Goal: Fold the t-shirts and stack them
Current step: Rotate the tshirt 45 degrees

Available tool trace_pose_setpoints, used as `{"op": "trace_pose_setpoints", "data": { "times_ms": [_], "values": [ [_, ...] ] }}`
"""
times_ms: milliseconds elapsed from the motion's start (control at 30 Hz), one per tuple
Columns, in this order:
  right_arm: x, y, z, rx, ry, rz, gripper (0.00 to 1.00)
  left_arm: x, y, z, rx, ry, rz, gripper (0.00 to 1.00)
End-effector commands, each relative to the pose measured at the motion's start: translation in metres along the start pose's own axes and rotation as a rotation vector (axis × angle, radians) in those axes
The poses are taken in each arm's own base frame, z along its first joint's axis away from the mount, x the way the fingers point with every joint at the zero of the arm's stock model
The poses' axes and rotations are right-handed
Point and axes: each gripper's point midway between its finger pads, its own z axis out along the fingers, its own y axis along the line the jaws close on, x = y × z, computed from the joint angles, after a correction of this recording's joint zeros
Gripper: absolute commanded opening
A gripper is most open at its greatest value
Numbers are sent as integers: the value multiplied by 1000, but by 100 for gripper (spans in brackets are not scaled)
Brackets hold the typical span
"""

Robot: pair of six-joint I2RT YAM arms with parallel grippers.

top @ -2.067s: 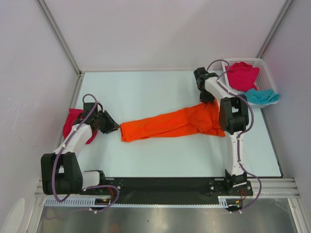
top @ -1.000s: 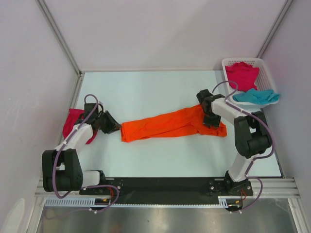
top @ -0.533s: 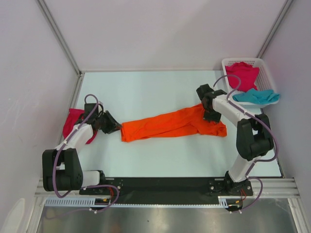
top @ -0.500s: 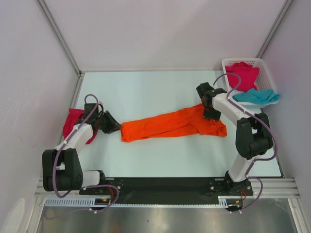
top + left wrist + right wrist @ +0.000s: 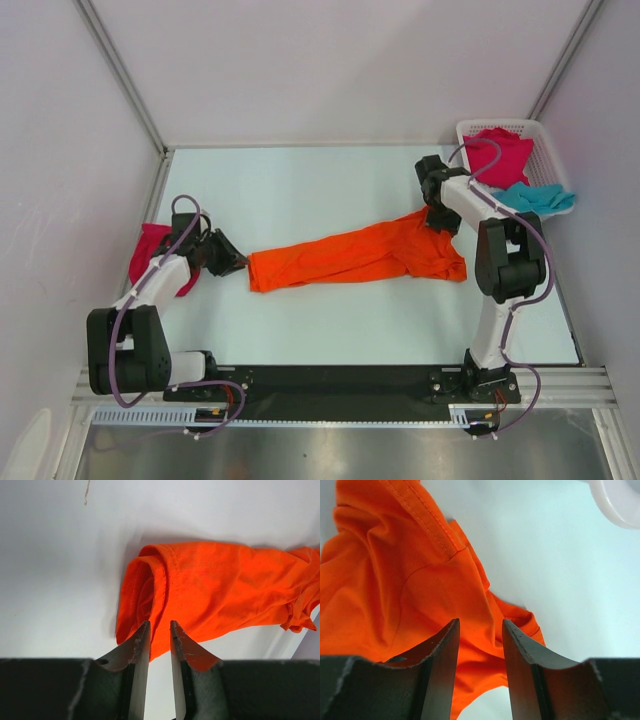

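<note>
An orange t-shirt (image 5: 340, 255) lies stretched in a long bunched strip across the middle of the table. My left gripper (image 5: 238, 262) sits low at its left end, jaws slightly open, with the rolled hem (image 5: 150, 580) just past the tips (image 5: 158, 625) and nothing between them. My right gripper (image 5: 437, 218) hovers over the shirt's right end, open, with orange cloth (image 5: 395, 580) under its jaws (image 5: 480, 622). One magenta t-shirt (image 5: 148, 255) lies at the left edge, partly under the left arm. Another magenta t-shirt (image 5: 497, 155) and a teal one (image 5: 535, 198) are in the basket.
A white lattice basket (image 5: 500, 124) stands at the far right corner, its rim (image 5: 620, 505) close to my right gripper. Walls enclose the table on three sides. The arm bases sit on a black rail (image 5: 340, 380) at the near edge.
My right gripper has shifted a little and is still over the shirt's right end. The orange shirt and the left arm have stayed put.
</note>
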Motion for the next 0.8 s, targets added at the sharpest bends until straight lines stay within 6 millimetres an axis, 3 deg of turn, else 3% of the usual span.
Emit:
{"op": "trace_pose_setpoints", "data": {
  "times_ms": [0,233,333,533,767],
  "values": [
    [-3,0,10,17,-11,-5,45,-10,-7,-5,22,-25,27,27],
    [5,5,23,21,8,-18,43,-11,-5,-4,15,-25,27,27],
    [3,6,24,14,3,-19,37,-11,-5,-3,15,-22,26,27],
    [-8,4,21,23,-31,-10,1,-12,-3,-3,9,-24,23,27],
    [-36,-19,9,136,-141,14,0,-11,-2,-3,8,-24,21,27]
  ]
}}
